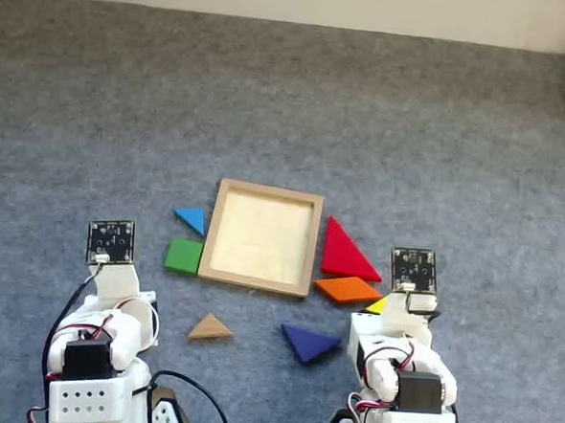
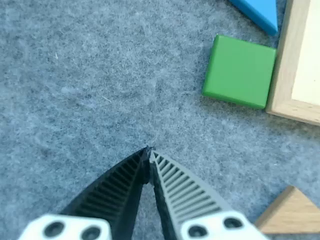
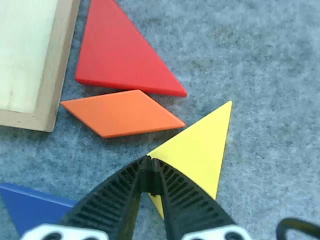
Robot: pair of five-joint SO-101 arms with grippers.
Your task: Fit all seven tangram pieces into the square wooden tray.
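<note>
Evidently you had not yet placed anything: the square wooden tray (image 1: 255, 284) lay bare on the grey felt surface (image 1: 413, 114), with all seven pieces outside it. Your left gripper (image 2: 149, 151) hung low over bare felt, its fingers pressed together on nothing. Your right gripper (image 3: 150, 160) was clenched the same way, empty, with its tips over a corner of the yellow triangle (image 3: 200, 145). I'd judge both a parked pose, not a grasp.

The pieces seemed shared out by reach. The green square block (image 2: 239, 71), the light blue triangle (image 2: 257, 11) and the tan wooden triangle (image 2: 290, 212) lay on your left arm's side. The large red triangle (image 3: 120, 55), the orange parallelogram (image 3: 122, 112) and the dark blue triangle (image 3: 30, 207) lay on the right's.

Mind the crowding. The green square block lay against the tray's outer wall, leaving a finger no room there. The orange parallelogram sat just beside both the red and the yellow, so opening the jaws around any of the three could nudge a neighbour.
</note>
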